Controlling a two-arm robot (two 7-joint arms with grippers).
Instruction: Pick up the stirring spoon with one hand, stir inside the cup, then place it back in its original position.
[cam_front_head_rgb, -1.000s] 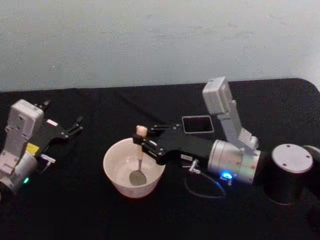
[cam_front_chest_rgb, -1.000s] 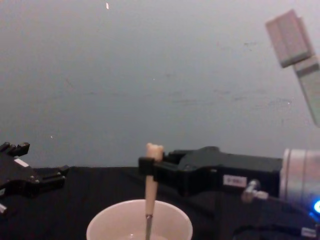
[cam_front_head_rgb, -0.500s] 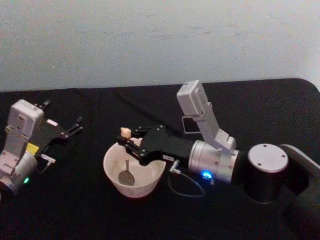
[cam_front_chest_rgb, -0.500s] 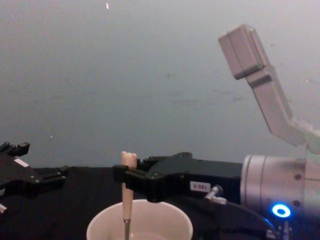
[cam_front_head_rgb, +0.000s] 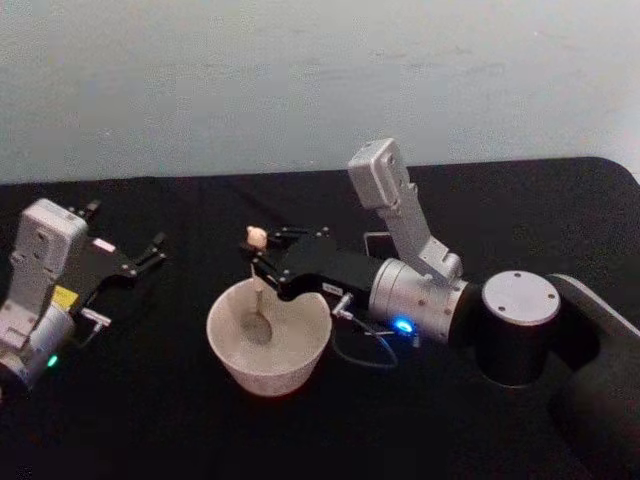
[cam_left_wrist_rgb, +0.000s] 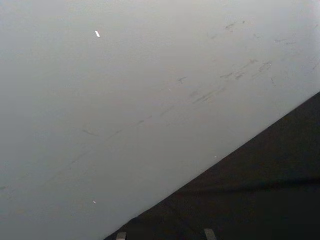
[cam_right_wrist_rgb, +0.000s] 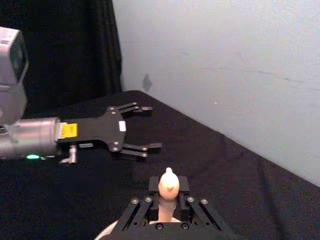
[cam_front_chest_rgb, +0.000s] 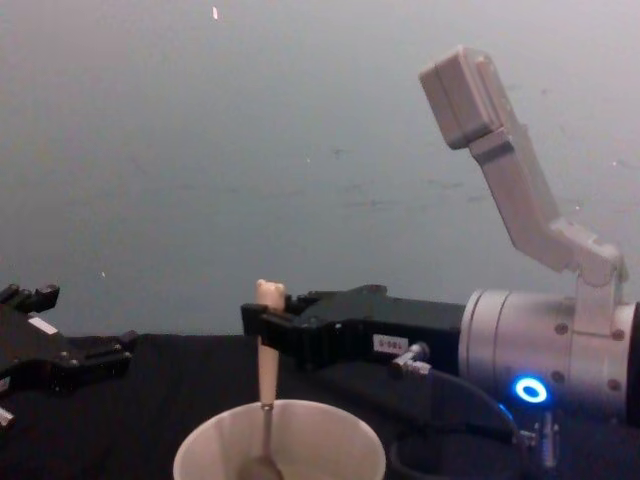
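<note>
The cream-white cup (cam_front_head_rgb: 262, 375) stands at the table's middle. The stirring spoon (cam_front_head_rgb: 258, 328) is upright inside it, its metal bowl down near the cup's far inner side and its bear head above the fingers. My right gripper (cam_front_head_rgb: 258, 264) reaches in from the right and is shut on the beige handle. From the chest, the stirring spoon (cam_front_chest_rgb: 266, 370) hangs from the right gripper (cam_front_chest_rgb: 262, 325) into the cup (cam_front_chest_rgb: 340, 450). The right wrist view has the bear head (cam_right_wrist_rgb: 168, 184) between its fingers. My left gripper (cam_front_head_rgb: 150, 250) rests open at the far left, apart from the cup.
A dark square-mouthed holder box (cam_front_head_rgb: 376, 241) sits behind the right arm, mostly hidden by it. The right arm's cable (cam_front_head_rgb: 360, 355) hangs in a loop above the black tabletop to the right of the cup. A pale wall closes off the back.
My right gripper has carried the spoon across the cup from its right side to its left, then toward the far side. The left arm has stayed still.
</note>
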